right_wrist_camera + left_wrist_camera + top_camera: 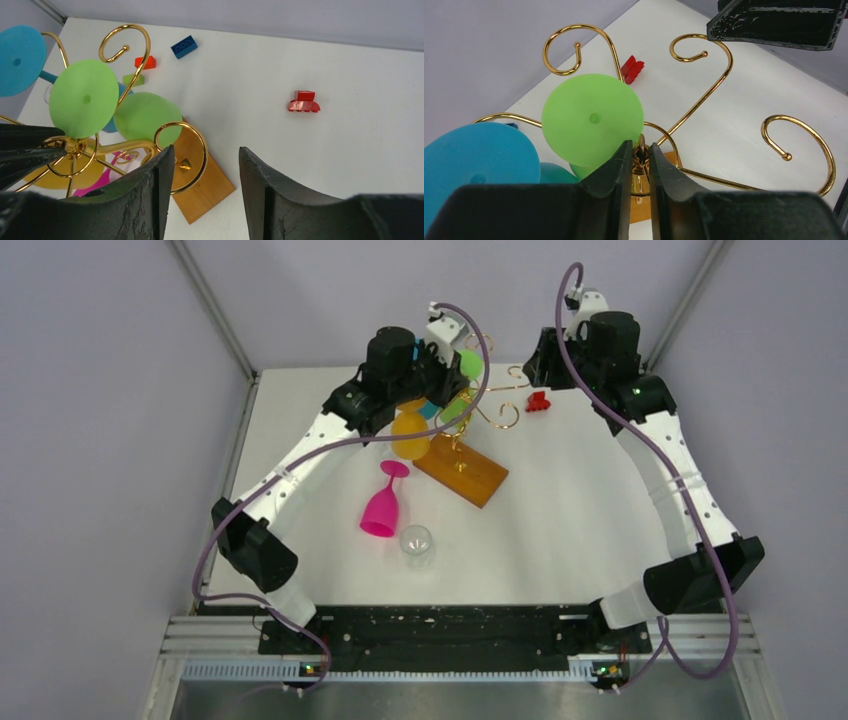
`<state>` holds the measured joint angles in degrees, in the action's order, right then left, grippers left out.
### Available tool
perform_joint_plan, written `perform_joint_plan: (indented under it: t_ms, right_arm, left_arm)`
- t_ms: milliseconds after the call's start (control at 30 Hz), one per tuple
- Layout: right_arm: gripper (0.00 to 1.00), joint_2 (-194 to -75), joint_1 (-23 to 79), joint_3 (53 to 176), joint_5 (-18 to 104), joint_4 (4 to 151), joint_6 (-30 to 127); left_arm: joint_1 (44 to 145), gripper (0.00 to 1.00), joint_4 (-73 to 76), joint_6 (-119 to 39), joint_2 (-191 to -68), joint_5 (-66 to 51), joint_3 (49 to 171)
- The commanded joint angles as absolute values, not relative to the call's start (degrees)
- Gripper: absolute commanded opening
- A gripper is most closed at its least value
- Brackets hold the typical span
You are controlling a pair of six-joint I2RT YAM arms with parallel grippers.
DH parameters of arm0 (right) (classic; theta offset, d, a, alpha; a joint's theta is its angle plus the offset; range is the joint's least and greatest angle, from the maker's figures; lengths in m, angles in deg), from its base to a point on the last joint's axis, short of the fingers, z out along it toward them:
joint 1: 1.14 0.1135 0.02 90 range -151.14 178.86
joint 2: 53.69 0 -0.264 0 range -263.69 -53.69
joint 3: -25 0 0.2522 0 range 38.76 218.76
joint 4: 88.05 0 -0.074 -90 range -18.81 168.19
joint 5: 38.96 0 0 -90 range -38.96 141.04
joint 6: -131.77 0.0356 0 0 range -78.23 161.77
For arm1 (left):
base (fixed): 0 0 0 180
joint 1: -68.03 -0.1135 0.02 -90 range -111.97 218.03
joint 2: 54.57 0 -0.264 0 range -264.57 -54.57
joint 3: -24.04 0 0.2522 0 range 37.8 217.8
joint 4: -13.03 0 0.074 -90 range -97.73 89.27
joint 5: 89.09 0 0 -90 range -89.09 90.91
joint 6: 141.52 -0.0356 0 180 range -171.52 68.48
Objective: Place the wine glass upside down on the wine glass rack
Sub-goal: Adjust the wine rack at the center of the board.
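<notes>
Top view, left to right:

- Pink glass [382,505] lies on its side on the bench [580,520], about 8 o'clock from the rack [465,477] base.
- Clear glass [416,543] is just beside it, about 7 o'clock from the base, also on the bench.
- Yellow glass [411,433] sits against the rack's left side. Can't tell whether it hangs or rests.
- Blue glass [474,160] and green glass [591,117] hang upside down on the rack, feet up, blue at 9 o'clock of green in the left wrist view.
- The rack stands mid-bench toward the far edge, with its wooden base turned at an angle.
- Left claw [641,148] is over the rack top, clenched on the gold centre ring where the wire arms meet.
- Red clip [539,400] lies on the bench, 1–2 o'clock from the rack and well apart from the glasses.
- Right claw [206,152] hangs off the rack's right side, released, with nothing between its fingers. One gold curl crosses in front of its left finger in the right wrist view.
</notes>
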<state>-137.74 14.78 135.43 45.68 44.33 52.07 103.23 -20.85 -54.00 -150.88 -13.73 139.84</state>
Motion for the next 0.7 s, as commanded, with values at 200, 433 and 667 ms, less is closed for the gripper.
perform_joint_plan:
  t_ms: [200, 433, 667]
  right_arm:
    - [0.5, -134.1, 14.1, 134.5, 44.6, 46.8, 52.1]
    - [0.5, -131.3, 13.9, 132.2, 46.5, 46.8, 51.6]
    - [0.5, -130.1, 12.4, 130.7, 46.7, 46.7, 51.6]
  left_arm:
    - [103.2, 0.1, -15.6, -54.5, -151.1, -16.0, 140.0]
    - [103.2, 0.0, -12.9, -56.2, -151.6, -21.1, 138.9]
    - [102.2, 0.0, -11.3, -57.7, -153.1, -28.7, 141.1]
